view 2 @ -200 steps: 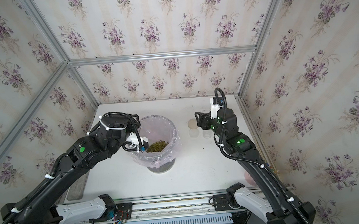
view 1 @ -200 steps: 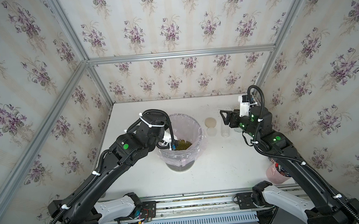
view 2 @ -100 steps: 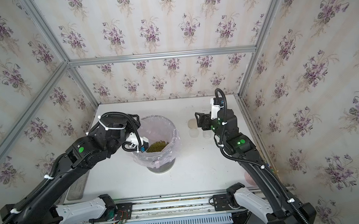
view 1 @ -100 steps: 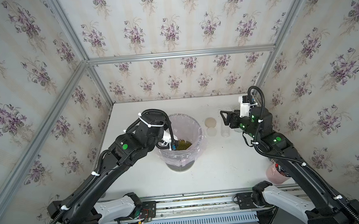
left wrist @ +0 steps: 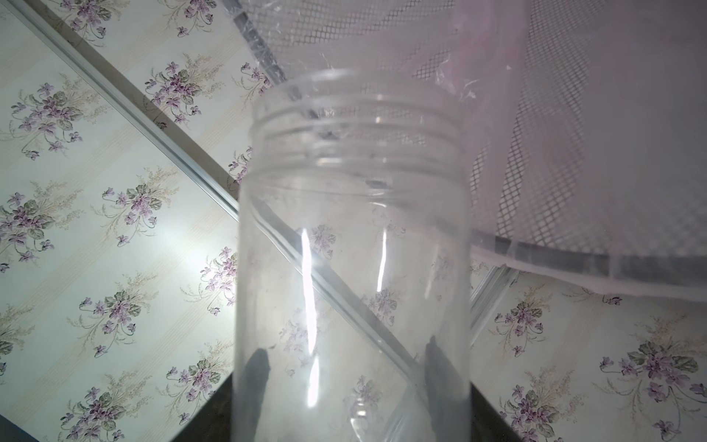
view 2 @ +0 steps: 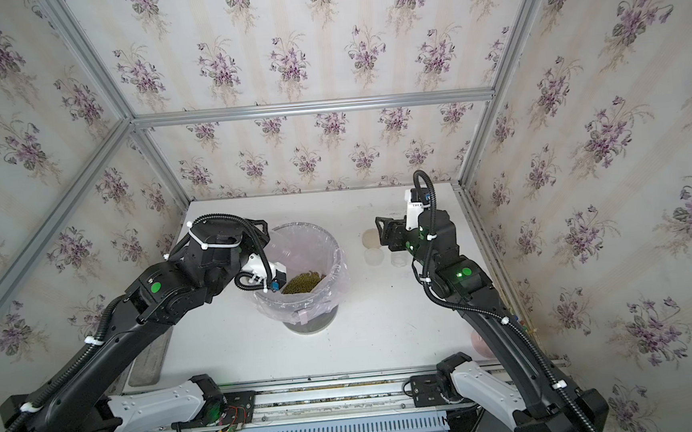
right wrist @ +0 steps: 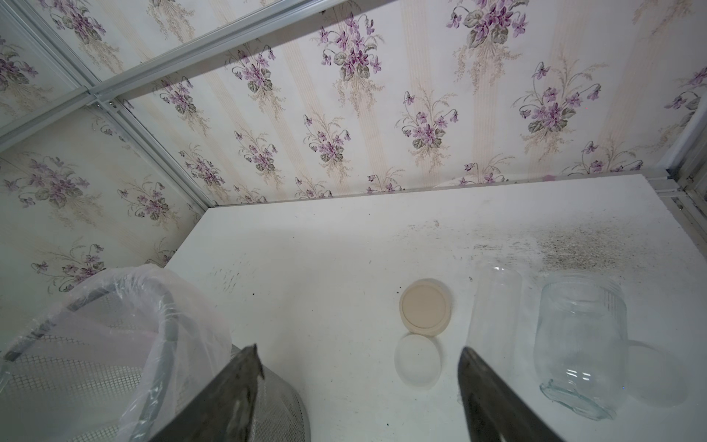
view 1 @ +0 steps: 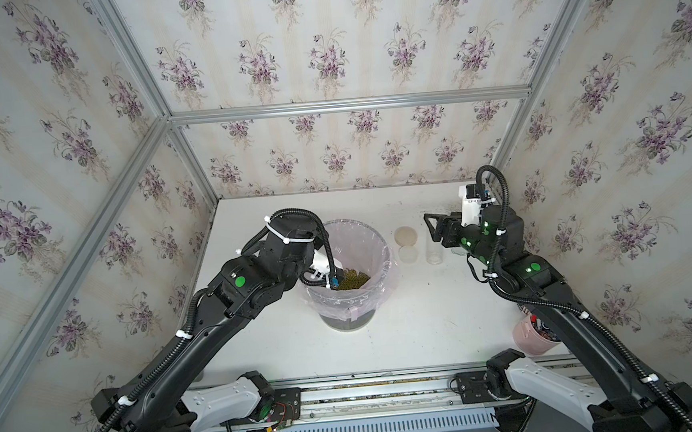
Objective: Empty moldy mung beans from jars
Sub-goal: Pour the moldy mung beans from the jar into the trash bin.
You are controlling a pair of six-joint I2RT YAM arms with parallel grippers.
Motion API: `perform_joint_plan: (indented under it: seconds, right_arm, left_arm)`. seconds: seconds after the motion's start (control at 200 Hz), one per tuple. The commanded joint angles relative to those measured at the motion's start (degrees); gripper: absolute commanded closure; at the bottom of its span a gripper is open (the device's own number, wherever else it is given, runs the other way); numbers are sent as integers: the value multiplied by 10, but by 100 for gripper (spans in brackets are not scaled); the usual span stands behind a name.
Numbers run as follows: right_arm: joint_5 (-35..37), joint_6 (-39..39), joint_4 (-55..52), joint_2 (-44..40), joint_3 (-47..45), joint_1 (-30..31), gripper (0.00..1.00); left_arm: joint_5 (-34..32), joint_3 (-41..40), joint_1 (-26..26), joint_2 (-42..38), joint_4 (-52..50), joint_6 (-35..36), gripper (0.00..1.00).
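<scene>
Jar (left wrist: 352,229) clamped in the left gripper (left wrist: 346,346), arm folded over the bin (view 1: 359,305); right gripper (right wrist: 359,348) hovers level, jaws wide.

Robot test cell, my workplace: flat panels of violet-flowered wallpaper (view 1: 325,60) in a silver aluminium-profile frame (view 1: 349,105) enclose a white tabletop (view 1: 427,328); I am mounted on a grey metal rail (view 1: 369,390) along its front edge.

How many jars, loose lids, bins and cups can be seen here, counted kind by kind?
Jars: 3, the jar at the bin, the narrow jar, the wide jar
Loose lids: 3, the tan lid, the whitish lid, the clear lid
Bins: 1, the mesh bin
Cups: 1, the pink cup
Total: 8
</scene>
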Motion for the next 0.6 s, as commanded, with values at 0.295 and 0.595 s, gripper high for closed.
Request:
perform_joint_plan:
  seconds: [0.295,0.595]
  right_arm:
    - [6,5,11,3,5,0,21]
    - [2,5,13,10,13,0,21]
  left_arm:
    - [57,24,5,0,5,-92,100]
    - [95,39,31,14,4,-247,100]
